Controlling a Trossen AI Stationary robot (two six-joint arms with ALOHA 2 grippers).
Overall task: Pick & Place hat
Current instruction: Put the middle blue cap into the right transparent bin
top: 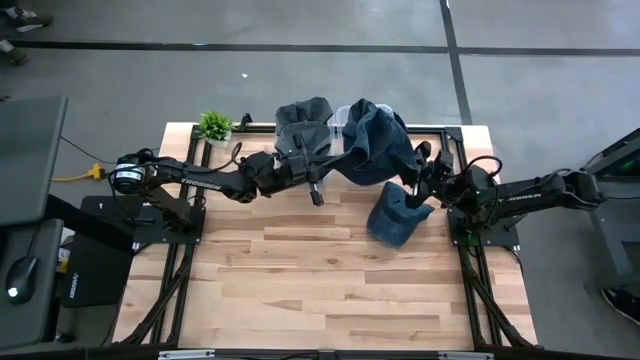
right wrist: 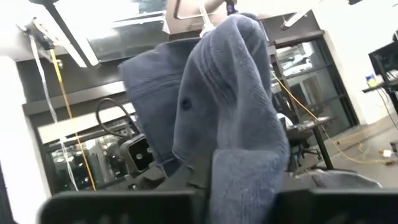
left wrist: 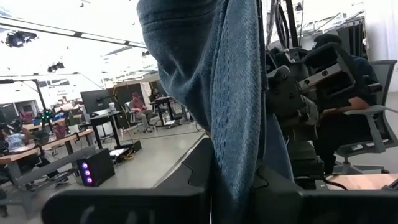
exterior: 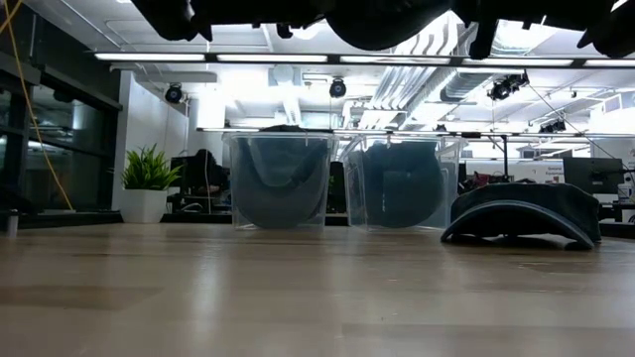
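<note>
1. I am holding the left end effector (top: 322,168) closed on a blue denim hat (top: 375,145), and the right end effector (top: 422,172) is pinching the same hat from the opposite side. Both wrist views are showing cloth clamped between the dark fingers, so I judge this a two-handed carry meant to keep the soft fabric spread.

2. The denim hat is hanging in the air between the two arms, above the far edge of the counter (top: 320,290) and near the clear bins. In the low view only its underside is showing at the top of the picture, clear of the wood.

3. Two clear plastic bins are standing at the back: the left bin (exterior: 279,181) is already holding a dark hat, and the right bin (exterior: 407,183) is also holding dark cloth. I am reading the right bin as the likely target.

4. Another hat (exterior: 523,212) is lying on the counter just beside the right arm, waiting its turn.

5. A small potted plant (top: 215,126) is sitting at the far left corner, well apart from the work.
</note>
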